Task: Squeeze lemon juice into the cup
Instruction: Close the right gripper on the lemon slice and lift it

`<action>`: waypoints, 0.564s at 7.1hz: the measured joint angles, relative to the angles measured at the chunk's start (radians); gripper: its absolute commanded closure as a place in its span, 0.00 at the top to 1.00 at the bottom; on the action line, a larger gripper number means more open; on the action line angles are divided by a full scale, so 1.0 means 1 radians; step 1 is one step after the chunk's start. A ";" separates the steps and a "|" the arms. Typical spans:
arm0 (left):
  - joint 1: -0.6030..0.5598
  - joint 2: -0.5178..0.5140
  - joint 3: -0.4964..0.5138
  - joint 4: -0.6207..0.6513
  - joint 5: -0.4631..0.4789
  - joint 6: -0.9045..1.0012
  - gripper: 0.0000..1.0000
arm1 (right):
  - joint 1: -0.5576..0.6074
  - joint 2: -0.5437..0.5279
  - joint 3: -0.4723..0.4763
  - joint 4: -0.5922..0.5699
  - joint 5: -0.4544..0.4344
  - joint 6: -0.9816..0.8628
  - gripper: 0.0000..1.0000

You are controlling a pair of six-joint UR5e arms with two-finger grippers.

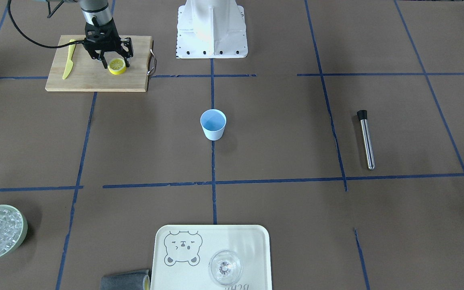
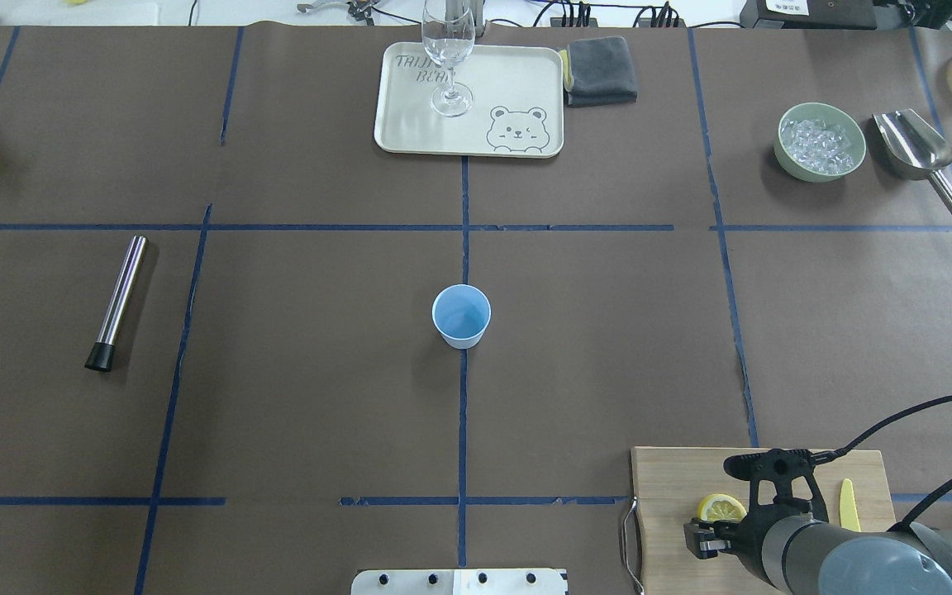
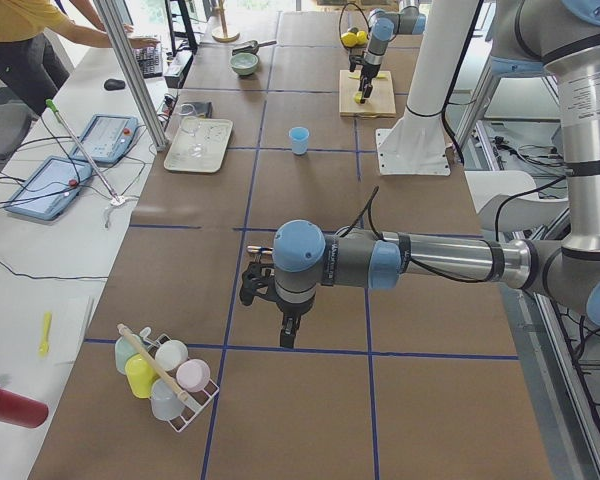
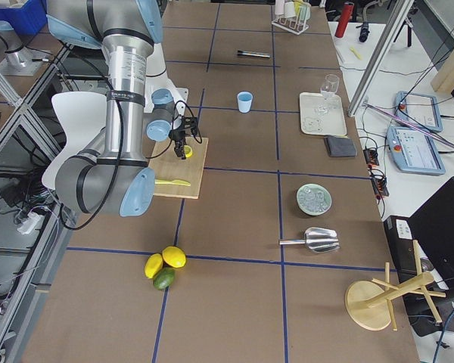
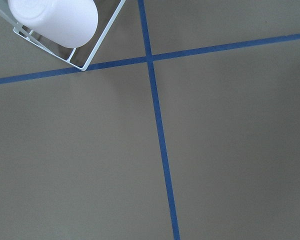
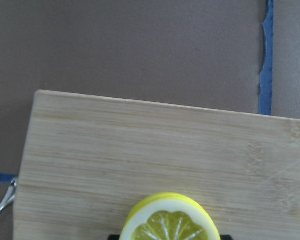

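The right arm points straight down at the cutting board [image 1: 95, 82], right gripper [image 1: 116, 61] fingers spread astride the lemon [image 6: 170, 225], a thick yellow piece lying pale, spoked face up, well apart from the cup [image 1: 213, 124]; the left gripper's [image 3: 283, 335] finger state I cannot tell.

Upper left of front view: right gripper [image 1: 117, 63] points down, jaws apart; left gripper [image 3: 286, 335] hangs lower-centre in left view, state unclear.

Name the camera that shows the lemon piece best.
Exterior front-facing: the lemon shows whole, cut face up, on the board. Right wrist is closer but crops its lower part; overhead shows it small; side views, a yellow speck; left wrist, nothing.
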 measured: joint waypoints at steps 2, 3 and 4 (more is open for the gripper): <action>0.000 0.000 0.000 0.000 0.000 0.000 1.00 | 0.013 -0.002 0.004 -0.001 0.001 -0.002 0.03; 0.000 0.000 0.000 0.000 0.000 0.000 1.00 | 0.021 -0.002 0.013 -0.001 0.002 -0.003 0.03; 0.000 0.000 0.000 0.000 0.000 0.000 1.00 | 0.029 -0.002 0.034 -0.007 0.004 -0.003 0.04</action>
